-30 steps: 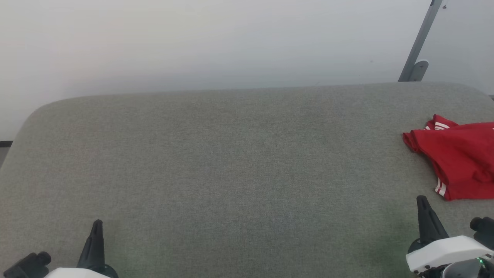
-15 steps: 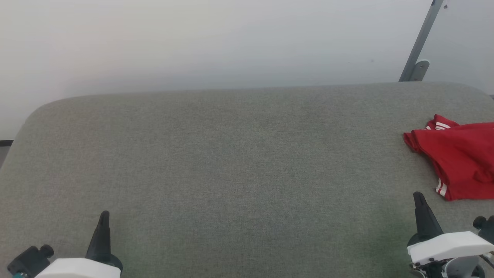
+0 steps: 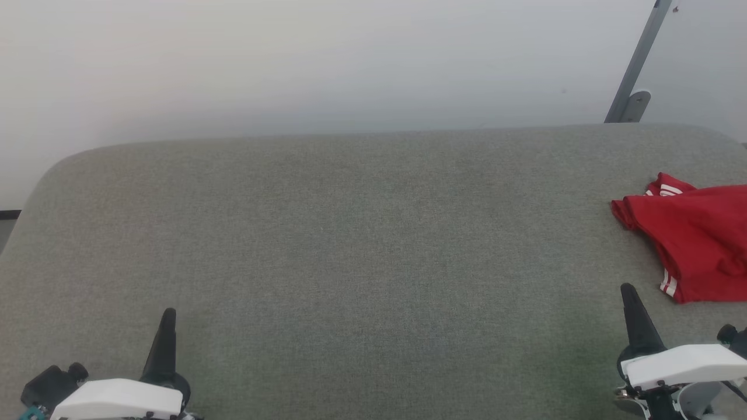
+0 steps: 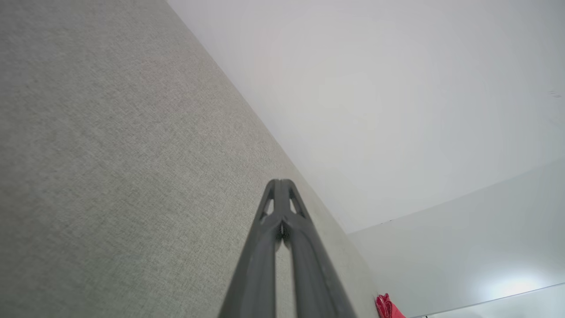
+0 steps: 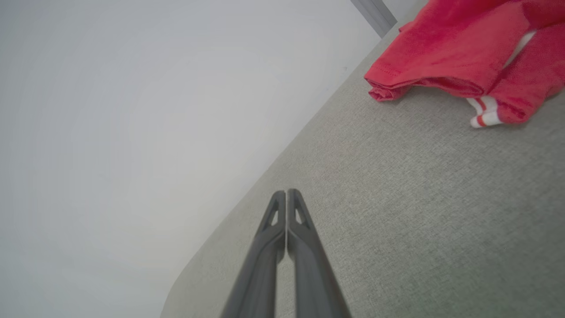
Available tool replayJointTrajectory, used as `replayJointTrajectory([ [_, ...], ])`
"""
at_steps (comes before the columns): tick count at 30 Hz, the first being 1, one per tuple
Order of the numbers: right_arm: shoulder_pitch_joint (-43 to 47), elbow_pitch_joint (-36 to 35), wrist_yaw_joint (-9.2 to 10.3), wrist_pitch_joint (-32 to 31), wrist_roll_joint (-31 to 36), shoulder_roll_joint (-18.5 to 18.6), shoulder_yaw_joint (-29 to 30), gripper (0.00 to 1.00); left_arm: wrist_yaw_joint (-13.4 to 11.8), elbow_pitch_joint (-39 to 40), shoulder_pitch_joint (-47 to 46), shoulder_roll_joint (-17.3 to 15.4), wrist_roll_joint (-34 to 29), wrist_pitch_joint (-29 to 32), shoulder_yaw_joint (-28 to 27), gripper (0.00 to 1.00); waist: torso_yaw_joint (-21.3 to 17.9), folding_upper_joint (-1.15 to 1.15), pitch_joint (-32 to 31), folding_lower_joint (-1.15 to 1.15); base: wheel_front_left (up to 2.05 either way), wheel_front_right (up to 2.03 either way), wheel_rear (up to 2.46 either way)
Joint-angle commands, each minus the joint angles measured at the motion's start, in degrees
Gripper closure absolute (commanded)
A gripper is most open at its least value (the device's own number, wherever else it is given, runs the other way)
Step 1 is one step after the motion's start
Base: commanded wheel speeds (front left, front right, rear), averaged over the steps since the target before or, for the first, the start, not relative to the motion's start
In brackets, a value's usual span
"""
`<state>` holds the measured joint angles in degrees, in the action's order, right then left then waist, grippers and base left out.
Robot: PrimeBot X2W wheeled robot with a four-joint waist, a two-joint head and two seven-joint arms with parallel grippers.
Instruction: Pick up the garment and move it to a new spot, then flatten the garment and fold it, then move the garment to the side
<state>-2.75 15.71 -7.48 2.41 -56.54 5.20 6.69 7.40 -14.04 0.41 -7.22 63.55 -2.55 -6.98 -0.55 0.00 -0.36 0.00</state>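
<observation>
red, soft cloth: head view, the garment lies bunched at the right edge of the desk, near the right hand. left wrist view: left hand pressed together, empty. right wrist view: right hand together too; the garment looks light and limp, likely best pinched at its rolled hem.

Over the last second we see the left gripper slide forward over the grey surface and inward toward the middle, with more of its white wrist housing coming into view, while the right gripper edges forward and slightly inward too.
</observation>
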Motion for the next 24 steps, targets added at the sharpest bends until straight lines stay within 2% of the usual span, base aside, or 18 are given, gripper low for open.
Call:
replayJointTrajectory([
  [1, -1.52, -0.74, -0.02, -0.39, -1.57, -0.05, 0.00, 1.00, 0.08, 0.56, -1.51, -0.32, 1.11, 0.49, -0.07, 1.00, 0.01, 0.00, 0.01, 0.00, 0.00, 0.00, 0.00],
  [24, -2.43, -1.23, -0.02, -3.89, -15.27, -0.93, -0.05, 1.00, 0.11, 0.38, -3.76, 1.53, 12.20, 4.02, 0.12, 1.00, 0.19, 0.00, 0.18, 0.00, 0.00, 0.00, 0.00],
])
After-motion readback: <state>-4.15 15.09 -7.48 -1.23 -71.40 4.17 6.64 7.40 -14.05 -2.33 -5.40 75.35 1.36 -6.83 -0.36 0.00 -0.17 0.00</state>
